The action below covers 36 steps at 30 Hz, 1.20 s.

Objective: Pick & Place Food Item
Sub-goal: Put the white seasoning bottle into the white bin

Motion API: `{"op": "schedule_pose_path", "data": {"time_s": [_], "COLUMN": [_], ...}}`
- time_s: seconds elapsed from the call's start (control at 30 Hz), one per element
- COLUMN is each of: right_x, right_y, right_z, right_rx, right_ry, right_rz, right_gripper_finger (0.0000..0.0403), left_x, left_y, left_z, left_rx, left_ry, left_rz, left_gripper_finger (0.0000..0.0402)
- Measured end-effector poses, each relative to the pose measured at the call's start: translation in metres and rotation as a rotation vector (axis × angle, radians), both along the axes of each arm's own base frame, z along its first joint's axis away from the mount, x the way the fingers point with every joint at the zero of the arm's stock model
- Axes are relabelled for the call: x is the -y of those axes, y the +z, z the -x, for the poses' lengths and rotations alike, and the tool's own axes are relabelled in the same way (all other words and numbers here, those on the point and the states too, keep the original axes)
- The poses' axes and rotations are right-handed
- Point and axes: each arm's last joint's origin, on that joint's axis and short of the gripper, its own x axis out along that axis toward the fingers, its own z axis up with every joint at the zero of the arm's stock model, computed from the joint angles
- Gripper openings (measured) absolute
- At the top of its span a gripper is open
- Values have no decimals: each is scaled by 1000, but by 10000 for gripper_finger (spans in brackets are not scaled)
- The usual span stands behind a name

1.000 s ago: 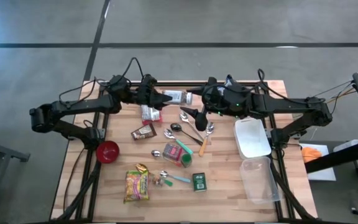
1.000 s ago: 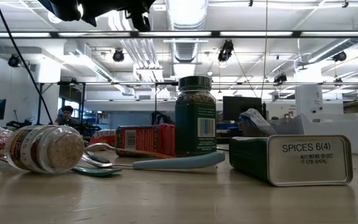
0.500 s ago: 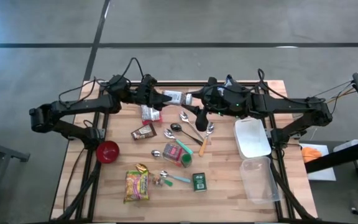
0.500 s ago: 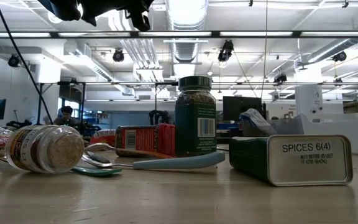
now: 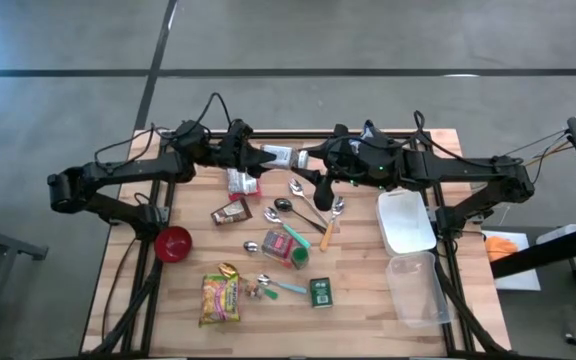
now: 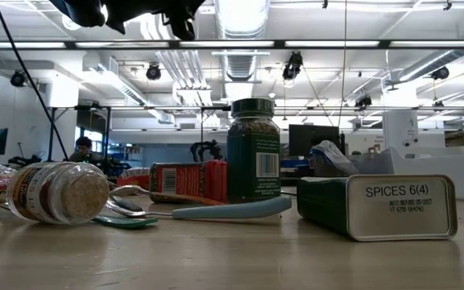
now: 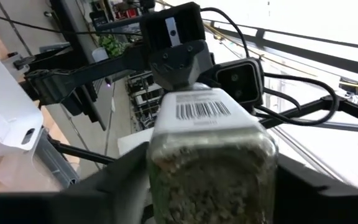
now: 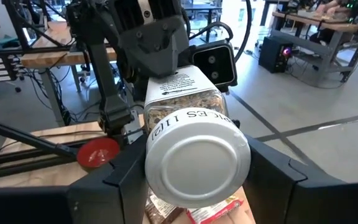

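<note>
Right, high view first: the spice jar (image 5: pixel 278 156) is up in the air over the far middle of the bench (image 5: pixel 363 262), lying level btw the two arms. The left end effector (image 5: pixel 258 158) meets it from one side and the right end effector (image 5: pixel 303 159) from the other. Down on the wood are a red bowl (image 5: pixel 173 243), a yellow snack pack (image 5: pixel 220 298), a green tin (image 5: pixel 319 291), a few spoons (image 5: pixel 303 210), a white tub (image 5: pixel 406 221) and a clear tub (image 5: pixel 416 290) by the right edge.

Low view: the dark arms (image 6: pixel 135 11) hang at the top of the picture, and the jar itself can't be made out there. On the bench stand a green bottle (image 6: pixel 253 151) and a red box (image 6: pixel 188 179). Another jar lies on its side (image 6: pixel 55 192), w/ a blue-handled spoon (image 6: pixel 224 211) in front. A person (image 6: pixel 83 148) sits far back in the room.

Left wrist view: the jar's barcode end points away, toward the right arm's wrist. I cannot tell if the left end effector is gripping or has let go.

Right wrist view: the jar's white cap (image 8: pixel 196 160) faces the camera. The right end effector is pressed on the spice jar at the cap end, both sides touching.
</note>
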Motion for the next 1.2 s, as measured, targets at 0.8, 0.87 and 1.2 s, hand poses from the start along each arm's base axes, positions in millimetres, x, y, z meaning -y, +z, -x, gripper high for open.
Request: {"op": "schedule_pose_path", "data": {"time_s": [0.8,0.87,1.2], "right_x": [1,1,2], "right_y": [20,21,13], "right_z": [31,35,63], "right_rx": [-221,-253,-491], "right_ry": [-114,-136,-289], "right_rz": [-271,-299,-444], "right_gripper_finger": [199,199,199], "left_x": [-10,-13,-26], "left_y": [-5,-8,-25], "left_z": [5,6,10], "left_rx": [-35,-63,-211], "left_ry": [-58,-52,-9], "left_rz": [-89,-87,-67], "left_gripper_finger": [350,350,350]}}
